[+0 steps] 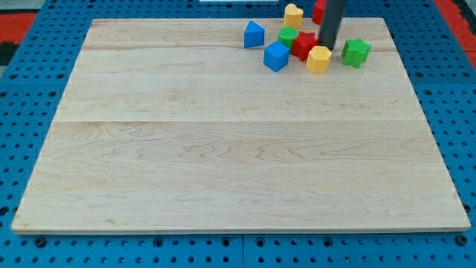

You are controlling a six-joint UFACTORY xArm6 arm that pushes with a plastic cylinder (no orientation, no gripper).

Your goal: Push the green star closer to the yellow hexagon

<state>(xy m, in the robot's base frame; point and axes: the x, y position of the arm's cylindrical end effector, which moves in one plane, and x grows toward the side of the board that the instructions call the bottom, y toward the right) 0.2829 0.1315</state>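
All the blocks crowd the top right part of the wooden worktop [238, 149], which lies on a blue pegboard [30, 45]. The green star [355, 52] sits furthest toward the view's right, near the yellow hexagon [319, 59] but apart from it, a strip of bare wood showing between them. My tip [325, 46] comes down just above the hexagon, between the red block [303, 45] and the green star; whether it touches the hexagon I cannot tell. There is no gripper on this arm (only the straight dark rod), so nothing spreads or pinches.

The red block touches the hexagon's upper left side. To its left a green block [288, 35] is partly hidden behind a blue cube [276, 56], and a second blue block [254, 34] stands a little apart further left. A yellow heart-like block [294, 15] and another red block [318, 12], half hidden by the rod, sit at the top edge. No brand, label or writing can be read anywhere.
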